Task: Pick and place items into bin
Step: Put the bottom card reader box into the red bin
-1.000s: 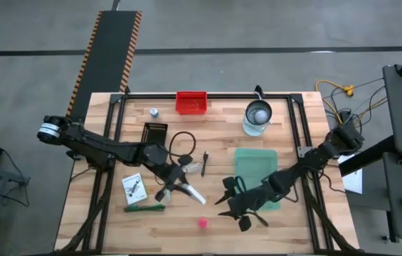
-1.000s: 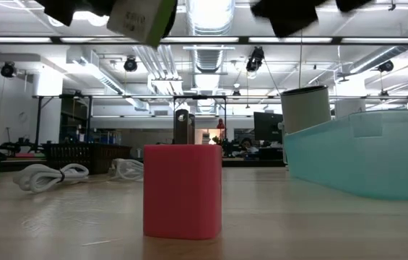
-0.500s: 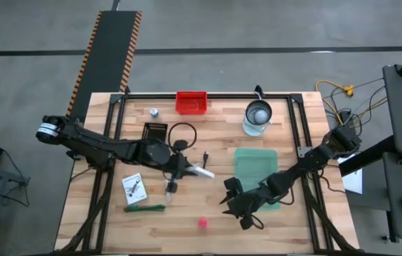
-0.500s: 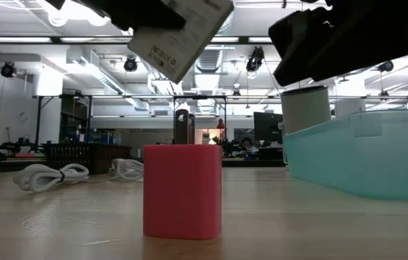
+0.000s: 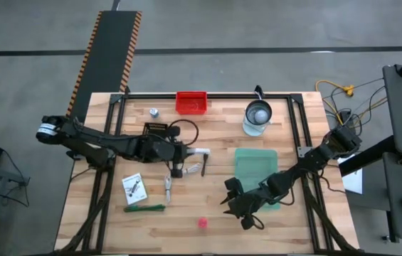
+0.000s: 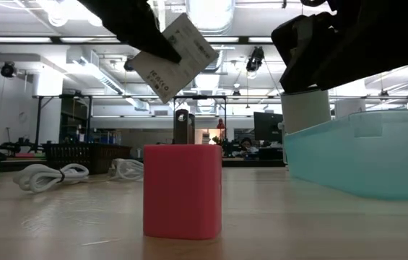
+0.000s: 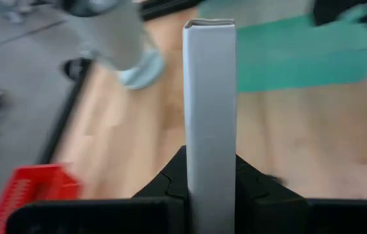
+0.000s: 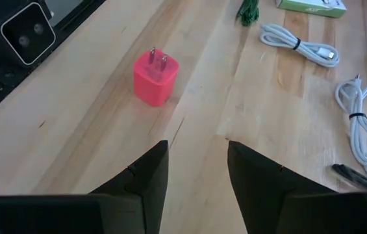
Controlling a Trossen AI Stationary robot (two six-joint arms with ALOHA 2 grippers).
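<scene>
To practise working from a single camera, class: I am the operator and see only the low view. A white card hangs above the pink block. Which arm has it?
Observer: The left end effector is shut on the white card. The left wrist view shows the card edge-on between the fingers.
Operator: Is it over the teal bin?
Observer: No. From above, the card is short of the teal bin, over bare wood beside it.
Operator: And the dark shape at my top right?
Observer: That is the right end effector. It is open, and the pink plug stands on the table ahead of it.
</scene>
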